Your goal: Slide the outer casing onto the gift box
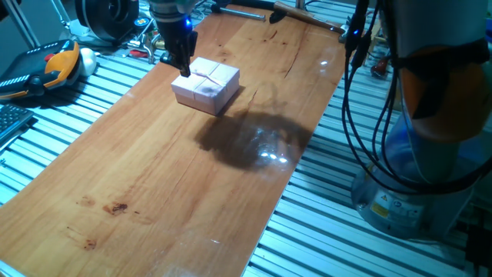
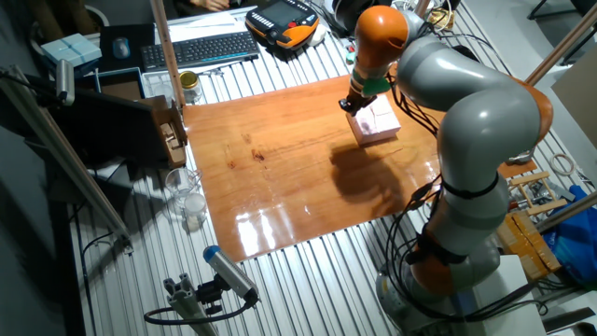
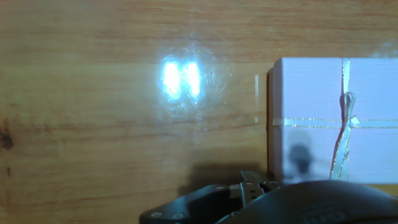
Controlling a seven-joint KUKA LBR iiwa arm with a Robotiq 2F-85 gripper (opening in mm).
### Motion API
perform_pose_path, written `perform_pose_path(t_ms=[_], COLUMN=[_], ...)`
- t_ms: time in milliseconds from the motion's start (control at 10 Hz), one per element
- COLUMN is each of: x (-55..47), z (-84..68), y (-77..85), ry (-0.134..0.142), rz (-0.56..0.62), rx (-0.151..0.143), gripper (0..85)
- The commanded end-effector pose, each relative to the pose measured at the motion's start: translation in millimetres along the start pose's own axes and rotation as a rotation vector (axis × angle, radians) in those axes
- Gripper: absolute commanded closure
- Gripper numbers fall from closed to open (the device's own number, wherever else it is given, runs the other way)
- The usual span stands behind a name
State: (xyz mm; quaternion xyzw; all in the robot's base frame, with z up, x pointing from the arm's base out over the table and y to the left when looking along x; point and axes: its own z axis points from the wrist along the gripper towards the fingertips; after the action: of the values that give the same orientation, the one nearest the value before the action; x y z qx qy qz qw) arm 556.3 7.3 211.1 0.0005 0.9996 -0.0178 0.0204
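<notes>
The wooden surface [image 1: 177, 177] runs long and bare under the arm [image 2: 485, 121], with only one thing of the task on it: the outer casing [image 1: 206, 83], a pale pink square sleeve lying flat near the far end of the board. In the other fixed view it shows as a small pink block [image 2: 378, 121] just under the orange wrist. Its cream ribbon cross [image 3: 344, 121] faces up, and in the hand view one band runs along the frame's height and the other across it, so the sleeve sits square to the camera, not skewed.

The gift box is not separately visible; no tray with dividers shows in any view. Whether it already sits inside the sleeve I cannot tell, though the block looks thick enough for that, as a guess.

The pincer [image 1: 183, 60] stands at the sleeve's far-left corner in the one fixed view, its tips well above it; there is no contact. In the hand view the casing lies to the right, with its left wall running top to bottom. Any push would, I judge, go across that wall, rightward in this view.

The fingers are shut, though the dark tips blur together, and the hand view shows only the housing.
</notes>
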Motion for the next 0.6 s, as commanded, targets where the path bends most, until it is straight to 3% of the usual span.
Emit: perform_pose_path(t_ms=[0,300,500], x=[4.1,9.6,11.7], z=[-2.2,-5.8,-7.0], y=[-0.3,0.2,1.1], ry=[-0.003,-0.009,0.016], rz=[0.007,-0.005,-0.016], rx=[-0.011,-0.001,-0.014], gripper=[85.0,85.0,85.0])
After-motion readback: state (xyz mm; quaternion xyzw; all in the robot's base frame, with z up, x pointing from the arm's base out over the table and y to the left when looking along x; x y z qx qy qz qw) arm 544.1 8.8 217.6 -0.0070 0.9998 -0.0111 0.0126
